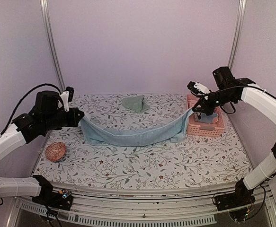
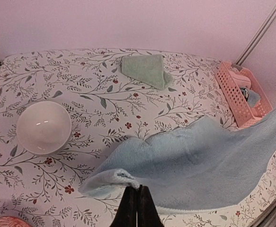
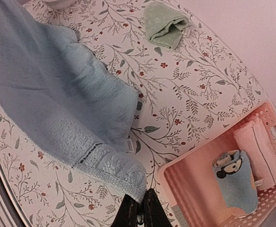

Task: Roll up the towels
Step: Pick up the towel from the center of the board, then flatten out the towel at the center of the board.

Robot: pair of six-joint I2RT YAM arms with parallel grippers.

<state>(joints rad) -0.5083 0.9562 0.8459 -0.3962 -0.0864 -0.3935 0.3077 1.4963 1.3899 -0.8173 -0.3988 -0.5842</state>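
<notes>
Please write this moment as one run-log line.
left gripper: shut on blue towel | right gripper: shut on blue towel | towel: stretched, sagging

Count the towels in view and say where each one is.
4: light blue towel stretched between both arms; green towel folded at the table's far side; pink rolled towel and blue panda-patch towel inside the pink basket. More may be hidden.

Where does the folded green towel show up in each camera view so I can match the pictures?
Top external: green towel at the far middle of the table, behind the stretched blue towel.
Left wrist: upper middle, beyond the blue towel.
Right wrist: top centre, above the blue towel.
Shared landmark: the pink basket, at the right in all three views.
</notes>
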